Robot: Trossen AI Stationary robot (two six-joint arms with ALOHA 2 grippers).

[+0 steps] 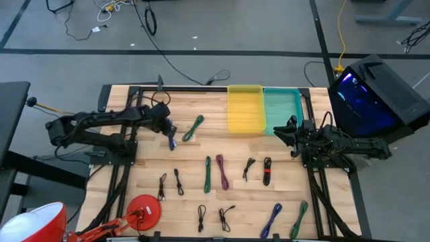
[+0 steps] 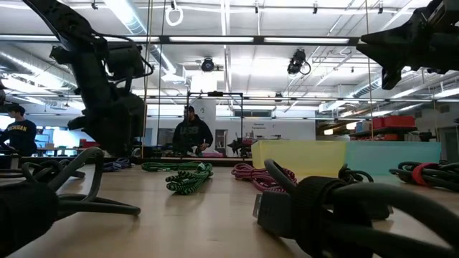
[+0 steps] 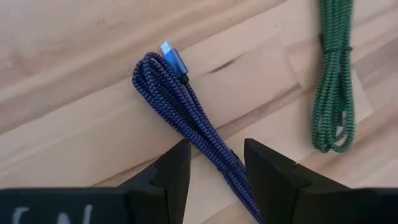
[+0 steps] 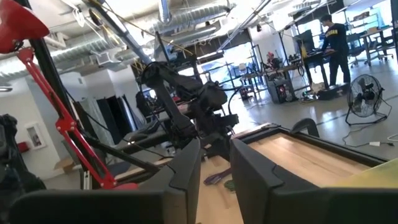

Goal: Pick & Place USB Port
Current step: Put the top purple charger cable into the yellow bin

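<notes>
A blue-violet braided USB cable, folded into a bundle with a light-blue plug, lies flat on the wooden table. My left gripper hovers over it, open, pointing down. One finger stands on each side of the bundle's near part, and I see no touch. In the high view the left gripper is at the table's far left. My right gripper is open with a narrow gap. It is raised off the table at the right side, beside the teal bin.
A green cable lies close to the right of the blue one. A yellow bin and a teal bin stand at the far edge. Several more bundled cables lie across the middle and near part of the table. A red lamp stands at the near left.
</notes>
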